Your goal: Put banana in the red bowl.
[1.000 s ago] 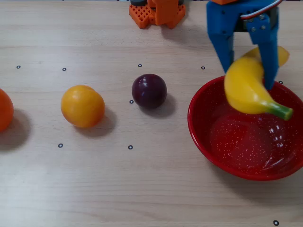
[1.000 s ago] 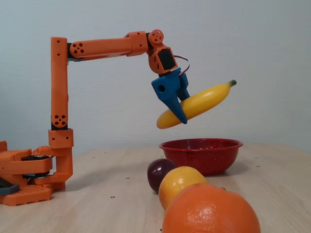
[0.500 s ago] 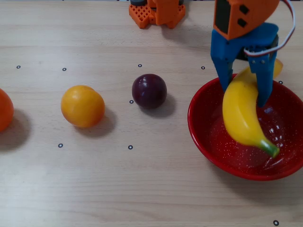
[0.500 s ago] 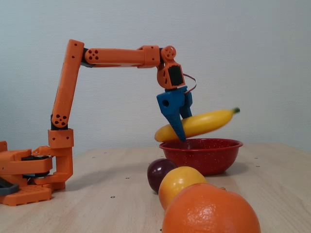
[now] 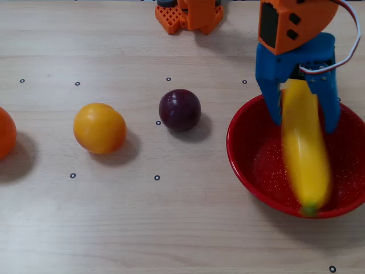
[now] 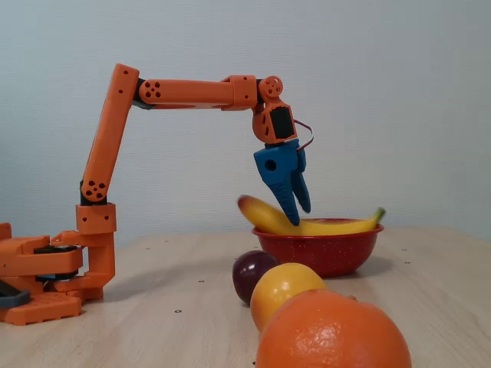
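The yellow banana (image 5: 306,160) lies lengthwise in the red bowl (image 5: 239,154) at the right of the overhead view and looks motion-blurred, its green stem at the bowl's near rim. In the fixed view the banana (image 6: 330,227) rests across the bowl (image 6: 318,253), with its reddish tip sticking out past the left rim. My blue gripper (image 5: 304,123) hangs over the bowl's far side, and its fingers straddle the banana's upper end with small gaps. In the fixed view the gripper (image 6: 301,215) points down, its fingertips at banana height. The jaws stand apart.
A dark purple plum (image 5: 179,109), a yellow-orange fruit (image 5: 99,128) and an orange (image 5: 4,132) sit in a row left of the bowl. The arm's orange base (image 5: 191,14) stands at the table's far edge. Small ring marks dot the wooden table.
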{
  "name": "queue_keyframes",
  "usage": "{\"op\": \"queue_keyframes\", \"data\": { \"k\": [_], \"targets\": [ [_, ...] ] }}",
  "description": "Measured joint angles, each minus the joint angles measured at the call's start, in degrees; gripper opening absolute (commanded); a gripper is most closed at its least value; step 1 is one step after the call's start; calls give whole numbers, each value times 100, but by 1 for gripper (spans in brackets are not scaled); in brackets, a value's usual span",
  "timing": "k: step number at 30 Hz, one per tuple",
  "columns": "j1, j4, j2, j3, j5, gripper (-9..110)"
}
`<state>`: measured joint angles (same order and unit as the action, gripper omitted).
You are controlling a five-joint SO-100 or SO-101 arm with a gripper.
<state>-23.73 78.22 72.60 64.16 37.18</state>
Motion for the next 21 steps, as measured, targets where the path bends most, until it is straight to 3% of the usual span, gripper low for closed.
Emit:
{"op": "queue_keyframes", "data": {
  "k": [10, 13, 17, 21],
  "targets": [
    [123, -185, 0, 0, 176, 24],
    [123, -211, 0, 0, 202, 17],
    [158, -229, 0, 0, 202, 0],
    [176, -352, 0, 0, 202, 0]
  ]
}}
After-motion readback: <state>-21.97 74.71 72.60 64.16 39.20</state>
